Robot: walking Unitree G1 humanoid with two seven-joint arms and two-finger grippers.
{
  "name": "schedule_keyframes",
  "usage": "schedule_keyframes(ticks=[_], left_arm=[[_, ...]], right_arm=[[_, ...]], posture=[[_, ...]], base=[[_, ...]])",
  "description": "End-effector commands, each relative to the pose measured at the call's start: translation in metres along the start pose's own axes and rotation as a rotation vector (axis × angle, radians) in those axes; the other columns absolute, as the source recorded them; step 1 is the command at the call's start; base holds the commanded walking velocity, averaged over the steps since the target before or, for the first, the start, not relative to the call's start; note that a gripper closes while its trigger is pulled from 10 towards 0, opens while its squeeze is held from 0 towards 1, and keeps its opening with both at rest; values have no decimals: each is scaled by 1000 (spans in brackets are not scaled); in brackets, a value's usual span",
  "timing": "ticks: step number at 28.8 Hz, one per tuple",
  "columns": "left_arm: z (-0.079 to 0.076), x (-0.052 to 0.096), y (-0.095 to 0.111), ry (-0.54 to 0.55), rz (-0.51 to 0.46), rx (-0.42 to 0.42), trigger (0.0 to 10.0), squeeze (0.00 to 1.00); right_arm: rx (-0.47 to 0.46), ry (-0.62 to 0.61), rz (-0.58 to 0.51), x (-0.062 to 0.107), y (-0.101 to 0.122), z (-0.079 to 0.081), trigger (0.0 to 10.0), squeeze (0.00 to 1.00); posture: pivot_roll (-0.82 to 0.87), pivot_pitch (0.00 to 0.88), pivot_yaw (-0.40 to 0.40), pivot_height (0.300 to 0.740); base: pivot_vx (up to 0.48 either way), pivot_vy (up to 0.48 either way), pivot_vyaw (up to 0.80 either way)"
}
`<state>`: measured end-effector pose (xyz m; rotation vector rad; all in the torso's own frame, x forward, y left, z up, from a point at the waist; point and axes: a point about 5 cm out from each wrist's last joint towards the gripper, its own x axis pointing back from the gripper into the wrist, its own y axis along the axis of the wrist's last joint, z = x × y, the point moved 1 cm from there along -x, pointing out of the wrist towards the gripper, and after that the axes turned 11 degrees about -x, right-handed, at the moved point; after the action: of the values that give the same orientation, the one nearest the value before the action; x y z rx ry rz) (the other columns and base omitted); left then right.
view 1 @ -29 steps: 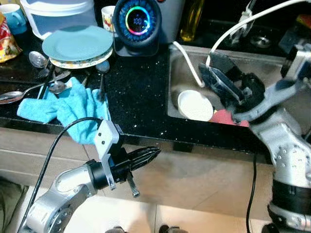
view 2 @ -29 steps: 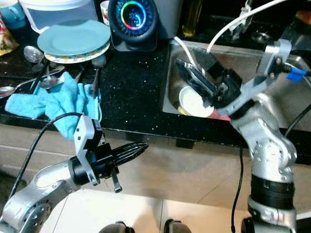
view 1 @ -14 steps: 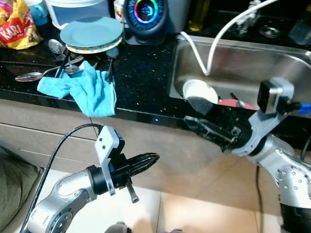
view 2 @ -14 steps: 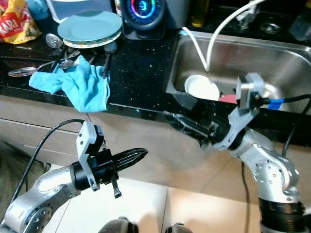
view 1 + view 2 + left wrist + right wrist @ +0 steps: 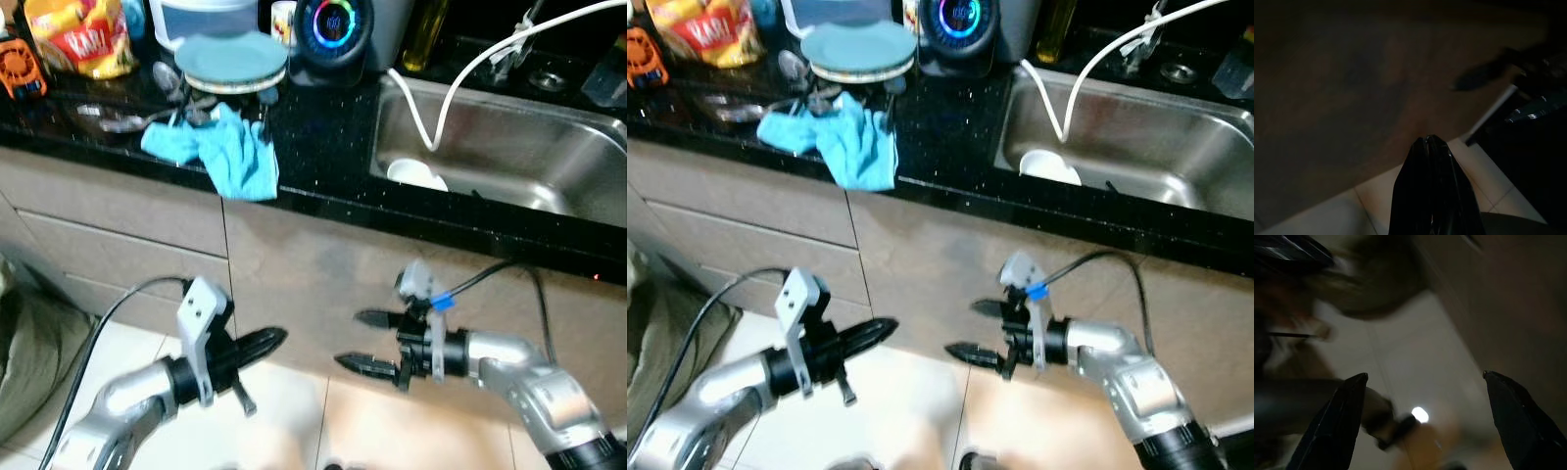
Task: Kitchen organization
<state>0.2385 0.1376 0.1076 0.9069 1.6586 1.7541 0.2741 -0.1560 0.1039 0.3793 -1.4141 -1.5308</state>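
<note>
My right gripper (image 5: 358, 341) hangs open in front of the brown cabinet fronts, below the counter edge, with nothing between its fingers (image 5: 1339, 423). My left gripper (image 5: 277, 338) is shut and empty, low over the tiled floor. On the black counter (image 5: 323, 127) lie a crumpled blue cloth (image 5: 217, 157), a teal plate (image 5: 230, 54) on a stack, and several spoons (image 5: 122, 119). A white bowl (image 5: 416, 173) sits in the steel sink (image 5: 509, 147).
A round device with a glowing ring (image 5: 333, 24) stands to the right of the plates. A snack bag (image 5: 73, 37) and a clear tub (image 5: 201, 15) are at the back left. A white hose (image 5: 460, 78) drops into the sink. Cabinet drawers (image 5: 118, 235) face me; pale floor tiles lie below.
The camera has drawn back and the counter now sits higher in view. My right gripper came out of the sink and dropped below the counter edge, open and empty. The left gripper stays low and shut.
</note>
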Motion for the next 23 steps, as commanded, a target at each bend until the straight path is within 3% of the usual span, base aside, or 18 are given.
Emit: schedule_keyframes(ticks=[1, 5, 6, 8, 10, 13, 14, 15, 19, 20, 21, 22, 23], left_arm=[[7, 0, -12, 69, 37, 0, 10000, 0], [35, 11, -66, 330, 202, 81, 10000, 0], [38, 16, -79, 376, 242, 107, 10000, 0], [40, 19, -87, 401, 264, 123, 10000, 0], [43, 29, -113, 489, 379, 144, 10000, 0], [44, 34, -126, 536, 446, 158, 10000, 0], [40, 48, -153, 627, 581, 205, 10000, 0], [37, 53, -162, 663, 625, 233, 10000, 0], [34, 62, -173, 734, 683, 277, 10000, 0], [28, 72, -185, 799, 737, 327, 10000, 0], [28, 72, -185, 799, 737, 327, 10000, 0], [17, 81, -197, 846, 803, 378, 10000, 0], [11, 84, -202, 849, 832, 396, 10000, 0]], right_arm=[[34, -88, 47, -4, -13, -10, 10000, 0], [-22, -383, 98, -25, -55, -39, 10000, 0], [-43, -466, 101, -26, -64, -46, 10000, 0], [-52, -517, 106, -27, -69, -50, 10000, 0], [-126, -619, 126, -24, -89, -56, 10000, 0], [-168, -648, 127, -24, -99, -56, 10000, 0], [-253, -740, 151, -17, -124, -55, 10000, 0], [-292, -765, 160, -15, -133, -54, 10000, 0], [-376, -802, 180, -11, -148, -51, 10000, 0], [-472, -826, 197, -7, -165, -44, 10000, 0], [-472, -826, 197, -7, -165, -44, 10000, 0], [-566, -863, 228, -3, -185, -34, 10000, 0], [-592, -884, 253, 0, -194, -29, 10000, 0]], posture=[[108, 134, -64, 740], [106, 133, -60, 740], [106, 132, -58, 740], [107, 131, -59, 740], [110, 127, -59, 740], [109, 127, -57, 740], [115, 122, -61, 740], [114, 120, -61, 740], [119, 116, -64, 740], [118, 111, -64, 740], [118, 111, -64, 740], [116, 103, -69, 740], [113, 101, -69, 740]], base=[[0, 0, 0], [0, 0, 0], [0, 0, 0], [0, 0, 0], [0, 0, 0], [0, 0, 0], [0, 0, 0], [0, 0, 0], [0, 0, 0], [0, 0, 0], [0, 0, 0], [0, 0, 0], [0, 0, 0]])
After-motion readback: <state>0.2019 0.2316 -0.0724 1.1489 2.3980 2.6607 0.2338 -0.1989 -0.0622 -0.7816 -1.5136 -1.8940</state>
